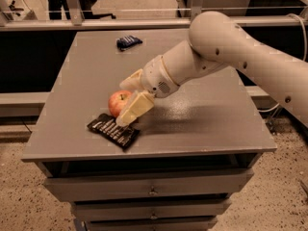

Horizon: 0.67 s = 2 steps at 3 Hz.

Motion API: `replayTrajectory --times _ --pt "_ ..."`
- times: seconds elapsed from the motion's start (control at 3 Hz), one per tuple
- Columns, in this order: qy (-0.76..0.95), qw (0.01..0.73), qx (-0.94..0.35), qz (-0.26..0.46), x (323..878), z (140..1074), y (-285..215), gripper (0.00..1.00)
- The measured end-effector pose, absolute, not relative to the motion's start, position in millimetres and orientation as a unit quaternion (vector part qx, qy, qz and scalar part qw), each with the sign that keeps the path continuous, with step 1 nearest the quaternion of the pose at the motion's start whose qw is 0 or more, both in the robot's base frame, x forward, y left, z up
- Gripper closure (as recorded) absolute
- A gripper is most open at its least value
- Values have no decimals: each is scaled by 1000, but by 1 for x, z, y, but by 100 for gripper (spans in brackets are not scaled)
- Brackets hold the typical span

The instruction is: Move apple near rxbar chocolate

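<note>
The red apple with yellowish patches sits on the grey table, touching the far edge of the rxbar chocolate. That bar is a long black wrapper with white print lying near the front left edge. My gripper is low over the table just right of the apple. Its cream fingers are spread on either side of the apple, one in front and one behind. The jaws look open, and the apple rests on the table.
A small dark blue packet lies at the back of the table. My white arm reaches in from the right over the table's middle. Drawers sit below the front edge. A railing runs behind the table.
</note>
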<state>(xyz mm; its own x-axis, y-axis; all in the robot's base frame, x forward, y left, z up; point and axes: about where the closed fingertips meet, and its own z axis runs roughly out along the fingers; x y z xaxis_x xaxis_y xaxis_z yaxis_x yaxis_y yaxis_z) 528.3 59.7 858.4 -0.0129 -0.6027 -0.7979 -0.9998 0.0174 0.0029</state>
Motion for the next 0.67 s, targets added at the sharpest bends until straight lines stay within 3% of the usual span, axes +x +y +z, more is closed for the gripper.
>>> replayTrajectory --times 0.67 --pt "642 352 -618 286 543 893 38 0"
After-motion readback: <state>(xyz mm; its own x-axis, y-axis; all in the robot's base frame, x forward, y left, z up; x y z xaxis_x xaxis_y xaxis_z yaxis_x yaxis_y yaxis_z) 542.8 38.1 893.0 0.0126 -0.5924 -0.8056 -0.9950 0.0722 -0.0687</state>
